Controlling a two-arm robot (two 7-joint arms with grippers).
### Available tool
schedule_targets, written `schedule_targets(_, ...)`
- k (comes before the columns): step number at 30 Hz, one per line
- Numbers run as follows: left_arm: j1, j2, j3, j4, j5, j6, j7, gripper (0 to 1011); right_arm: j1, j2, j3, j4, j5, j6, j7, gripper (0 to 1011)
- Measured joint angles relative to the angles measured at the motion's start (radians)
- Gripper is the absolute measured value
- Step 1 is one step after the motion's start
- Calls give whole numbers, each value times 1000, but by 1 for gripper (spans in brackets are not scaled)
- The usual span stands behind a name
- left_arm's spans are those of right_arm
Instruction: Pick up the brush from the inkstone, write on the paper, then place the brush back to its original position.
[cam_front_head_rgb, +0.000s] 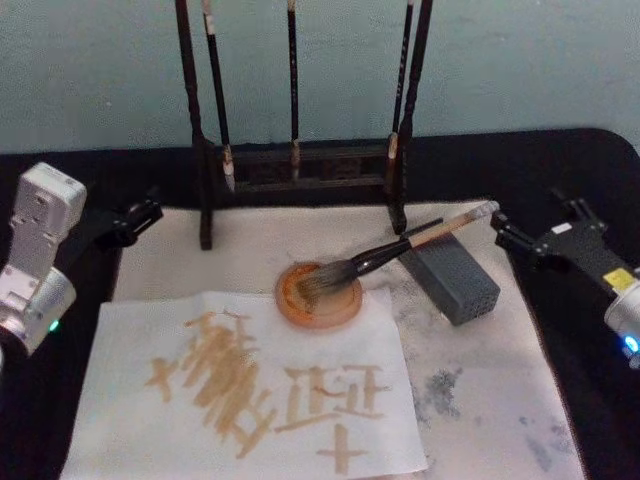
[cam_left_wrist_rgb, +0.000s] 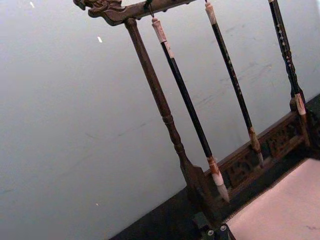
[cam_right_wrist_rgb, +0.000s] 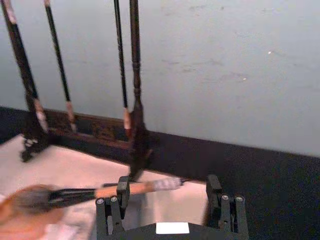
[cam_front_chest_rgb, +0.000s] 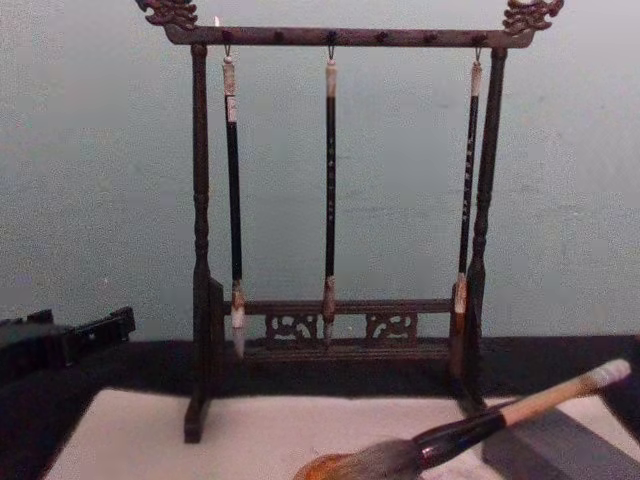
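The brush (cam_front_head_rgb: 400, 245) lies with its bushy bristles on the round orange-brown inkstone (cam_front_head_rgb: 300, 310). Its tan handle rests across a grey block (cam_front_head_rgb: 455, 280). It is also seen in the chest view as the brush (cam_front_chest_rgb: 500, 412) and in the right wrist view as the brush (cam_right_wrist_rgb: 135, 190). My right gripper (cam_front_head_rgb: 500, 228) is open just beyond the whitish end cap, holding nothing. In the right wrist view the cap sits between the spread fingers of the right gripper (cam_right_wrist_rgb: 167, 192). The paper (cam_front_head_rgb: 130, 400) lies at front left, covered with tan strokes. My left gripper (cam_front_head_rgb: 135, 218) stays open at the far left.
A dark wooden rack (cam_front_head_rgb: 300, 165) stands at the back of the white mat (cam_front_head_rgb: 500, 400), hung with three thin brushes (cam_front_chest_rgb: 329, 190). Grey ink smudges mark the mat at the right. Black tabletop (cam_front_head_rgb: 600, 160) surrounds the mat.
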Motion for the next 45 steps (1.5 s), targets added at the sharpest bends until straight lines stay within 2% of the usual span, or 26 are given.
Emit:
schedule_targets(4,0,0,0,0,0,0,0,1002,-22,-16,18,-10,57,14,43,1001)
schedule_targets(5,0,0,0,0,0,0,0,1002,-26,-26,27,-9,87,22,65,1001)
schedule_targets(8,0,0,0,0,0,0,0,1002,-28,-44,43,1,140,43,98,1001)
schedule_targets(11,0,0,0,0,0,0,0,1002,-19,-80,71,34,240,103,145,1001)
schedule_targets(14,0,0,0,0,0,0,0,1002,-9,-96,85,54,299,140,162,1001)
schedule_targets(15,0,0,0,0,0,0,0,1002,-2,-105,93,70,344,171,169,1001)
schedule_targets(17,0,0,0,0,0,0,0,1002,4,-114,101,82,386,198,172,1001)
schedule_targets(18,0,0,0,0,0,0,0,1002,9,-122,109,95,423,223,173,1001)
schedule_targets(21,0,0,0,0,0,0,0,1002,16,-134,119,112,476,258,172,1001)
schedule_targets(22,0,0,0,0,0,0,0,1002,19,-143,127,123,511,279,171,1001)
schedule_targets(28,0,0,0,0,0,0,0,1002,40,-167,142,164,633,366,167,1001)
schedule_targets(33,0,0,0,0,0,0,0,1002,72,-185,144,209,716,431,161,1001)
schedule_targets(40,0,0,0,0,0,0,0,1002,108,-198,132,256,775,471,165,1001)
schedule_targets(45,0,0,0,0,0,0,0,1000,132,-203,118,284,795,480,170,1001)
